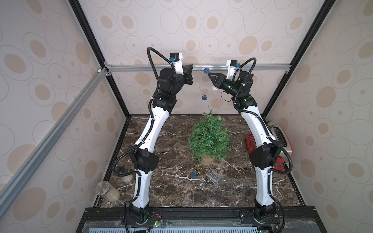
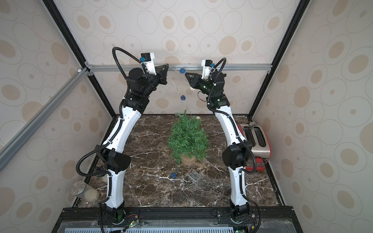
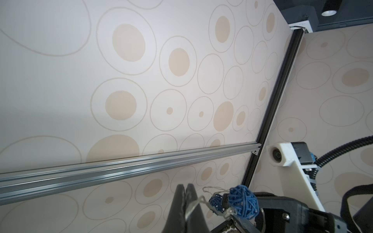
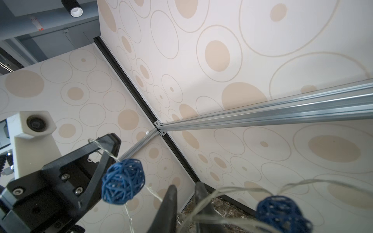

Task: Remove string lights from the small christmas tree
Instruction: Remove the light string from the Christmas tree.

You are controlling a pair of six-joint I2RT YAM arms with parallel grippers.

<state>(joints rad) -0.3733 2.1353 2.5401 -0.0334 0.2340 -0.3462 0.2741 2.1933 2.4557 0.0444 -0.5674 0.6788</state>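
Fingers (image 3: 178, 203) of the black left gripper (image 1: 191, 65) are shut tight, with the thin pale wire of the string lights (image 1: 204, 97) pinched between them, high above the table. Fingers (image 4: 169, 203) of the black right gripper (image 1: 209, 74) are parted by a narrow gap. Wire loops are draped past them, but nothing is seen clamped. Both grippers are raised near the silver rail (image 1: 141, 67) on the back wall, tips facing, close but apart.

Dark brown marble-pattern table (image 1: 161, 191) is occupied near its middle by the small bushy green christmas tree (image 1: 209, 137), upright in a tan round pot (image 1: 207, 159). The strand is strung from the left pinch down to the tree tip, with one blue woven ball (image 2: 183, 98) mid-air on that run. A second blue ball (image 1: 206, 70) is hung just beside the right fingertips, a cream ball (image 1: 214, 87) below them. Clear rectangular battery box (image 1: 213, 176) is laid flat in front of the pot, a third blue ball (image 1: 193, 175) near it.
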